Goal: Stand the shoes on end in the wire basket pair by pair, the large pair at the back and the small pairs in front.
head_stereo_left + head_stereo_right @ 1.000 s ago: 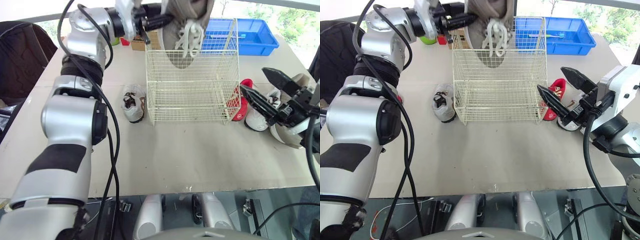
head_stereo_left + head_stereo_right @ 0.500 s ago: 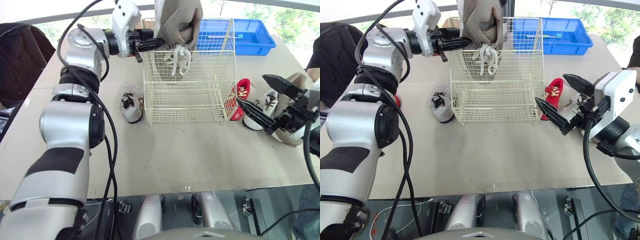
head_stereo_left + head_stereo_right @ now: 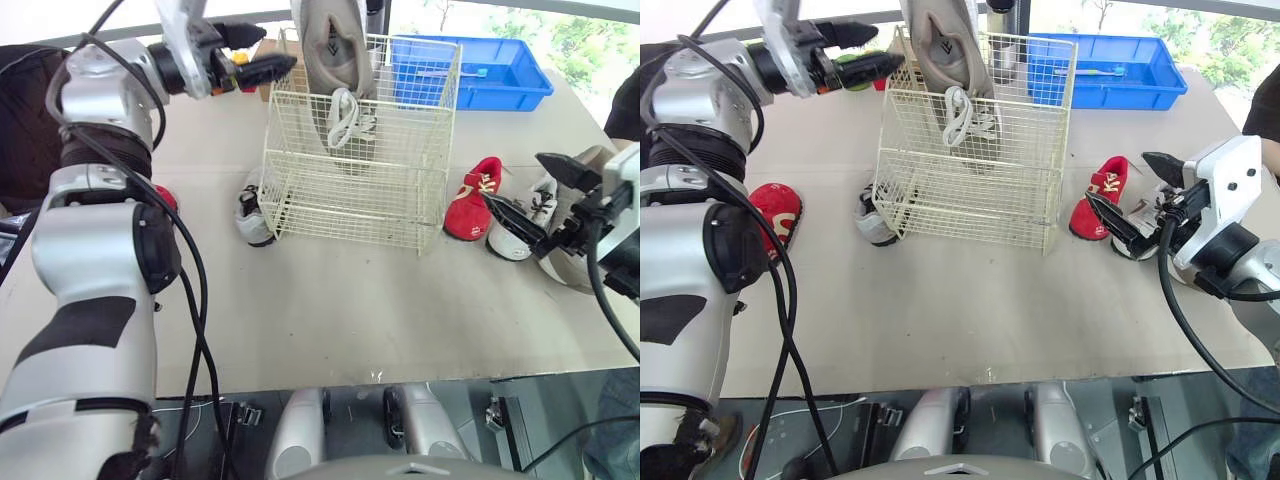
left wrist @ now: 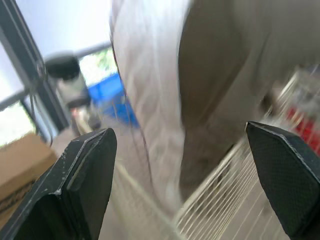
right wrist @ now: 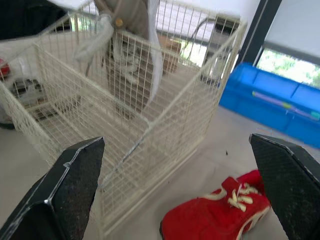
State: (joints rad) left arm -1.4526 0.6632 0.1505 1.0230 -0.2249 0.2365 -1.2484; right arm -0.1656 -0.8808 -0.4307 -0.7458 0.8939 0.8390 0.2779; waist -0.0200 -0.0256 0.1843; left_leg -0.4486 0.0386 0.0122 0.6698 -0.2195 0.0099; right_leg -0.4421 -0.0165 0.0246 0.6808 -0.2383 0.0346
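The cream wire basket (image 3: 340, 190) sits skewed in the middle of the table. A large beige shoe (image 3: 330, 50) stands on end inside it, its white laces hanging down. My left gripper (image 3: 262, 50) is open just left of that shoe, clear of it. A small grey-white shoe (image 3: 250, 205) lies against the basket's left side, and a small red shoe (image 3: 775, 210) lies further left. Right of the basket are another red shoe (image 3: 478, 187) and a white shoe (image 3: 520, 225). My right gripper (image 3: 535, 192) hangs open over these two, holding nothing.
A blue bin (image 3: 500, 70) stands behind the basket at the back right. A large beige shoe (image 3: 592, 165) lies behind my right gripper, partly hidden. A person's dark sleeve (image 3: 625, 100) shows at the right edge. A cardboard box (image 4: 20, 160) is at the back left.
My left gripper opened, let go of the large beige shoe and drew back to the left. The shoe now stands in the basket, which has turned askew. The camera has not shifted.
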